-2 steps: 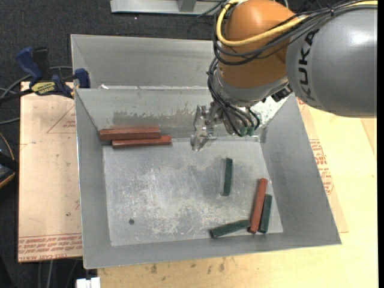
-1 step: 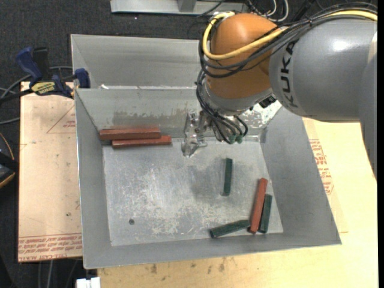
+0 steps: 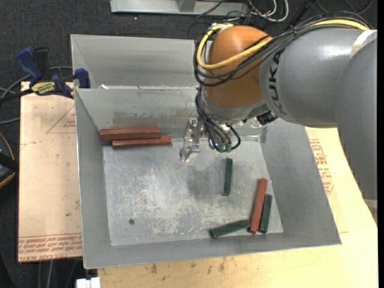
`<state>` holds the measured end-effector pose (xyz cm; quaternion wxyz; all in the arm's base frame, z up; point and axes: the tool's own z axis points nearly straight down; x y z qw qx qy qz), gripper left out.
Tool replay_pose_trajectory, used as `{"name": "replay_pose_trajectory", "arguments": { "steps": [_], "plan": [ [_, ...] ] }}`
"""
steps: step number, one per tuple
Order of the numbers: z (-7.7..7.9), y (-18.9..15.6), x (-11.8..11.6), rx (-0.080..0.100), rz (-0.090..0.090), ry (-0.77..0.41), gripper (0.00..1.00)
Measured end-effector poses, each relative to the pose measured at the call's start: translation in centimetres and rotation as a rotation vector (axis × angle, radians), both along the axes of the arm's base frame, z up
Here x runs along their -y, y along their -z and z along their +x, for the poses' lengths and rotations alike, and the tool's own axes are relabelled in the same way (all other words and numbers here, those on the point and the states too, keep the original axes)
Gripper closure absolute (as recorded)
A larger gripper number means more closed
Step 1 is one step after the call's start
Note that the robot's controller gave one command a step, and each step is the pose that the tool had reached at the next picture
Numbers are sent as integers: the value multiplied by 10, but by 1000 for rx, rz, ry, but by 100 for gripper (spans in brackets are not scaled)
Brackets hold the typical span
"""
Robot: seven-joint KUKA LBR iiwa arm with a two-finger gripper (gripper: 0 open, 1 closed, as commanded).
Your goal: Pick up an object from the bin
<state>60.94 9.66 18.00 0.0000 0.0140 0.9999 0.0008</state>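
Closest to the lens is my thick grey arm (image 3: 324,83), coming in from the view's right, with the orange cover (image 3: 237,59) at my wrist and yellow and black cables (image 3: 207,41) looped round it. Below the cover my gripper (image 3: 191,144) points down into the grey metal bin (image 3: 91,179), over bare floor near the back wall. Whether my jaws are released or clenched I cannot tell, and I cannot tell whether they touch the floor.

Two reddish-brown sticks lie side by side toward the view's left of my jaws, along the foot of the back wall. The lower brown stick (image 3: 141,141) ends just beside my jaws, level with them. The upper brown stick (image 3: 129,132) touches it along its length and stops a little farther off.

On the other side, toward the front of the bin and to the view's right of my jaws, a short dark green stick (image 3: 227,177) lies near them, almost upright in the view.

Well apart from my jaws, in the front right corner, a red stick (image 3: 258,205) leans against a second green stick (image 3: 266,213), and a third green stick (image 3: 230,228) lies across at their lower ends.
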Motion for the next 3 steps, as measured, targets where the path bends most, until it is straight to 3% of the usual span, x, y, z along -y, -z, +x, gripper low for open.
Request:
{"name": "replay_pose_trajectory", "arguments": {
  "steps": [1, 2, 3],
  "plan": [
    [4, 25, -13, 1, 0, -179, 0],
    [5, 25, -13, 1, 0, -178, 0],
    [21, 28, 33, 4, 1, -161, 0]
  ]
}}
